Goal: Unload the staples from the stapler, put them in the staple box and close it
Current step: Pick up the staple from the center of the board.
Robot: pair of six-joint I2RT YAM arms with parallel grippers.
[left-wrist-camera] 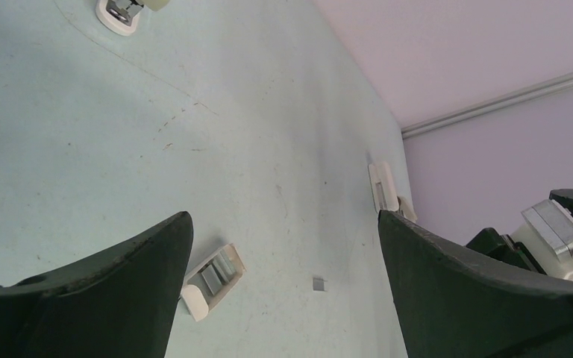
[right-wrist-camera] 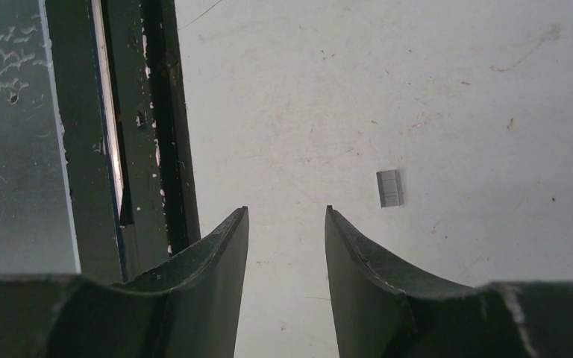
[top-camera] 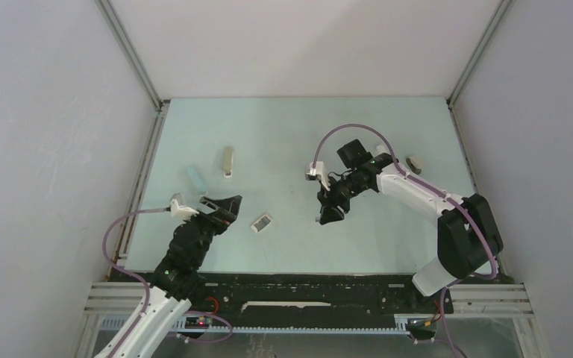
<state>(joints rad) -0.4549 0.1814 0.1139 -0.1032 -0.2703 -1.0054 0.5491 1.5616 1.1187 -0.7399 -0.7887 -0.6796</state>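
**Both jaws free, staples lying loose on the bench**

I see the left jaws spread wide and released, with nothing between them. They hang over the pale blue-green bench [top-camera: 283, 127] near its left side. In the left wrist view, a small white rectangular box [left-wrist-camera: 213, 277] with grey metal showing inside lies on the bench close to the left finger, ungrasped.

The right jaws are part-way apart and also free, low over the middle of the bench. A tiny short dark-grey metal strip of staples [right-wrist-camera: 389, 188] lies flat on the bench just to the side of them, touching neither finger. The left wrist view shows the same strip [left-wrist-camera: 319, 283], a little beyond the box.

The small white oblong plastic stapler with rounded ends [top-camera: 414, 164] lies near the bench's right edge, just beside the right arm's white link and well apart from the staples.

A beige-grey slim bar [top-camera: 227, 160] and a light-blue slim piece [top-camera: 196, 177] lie on the left half.
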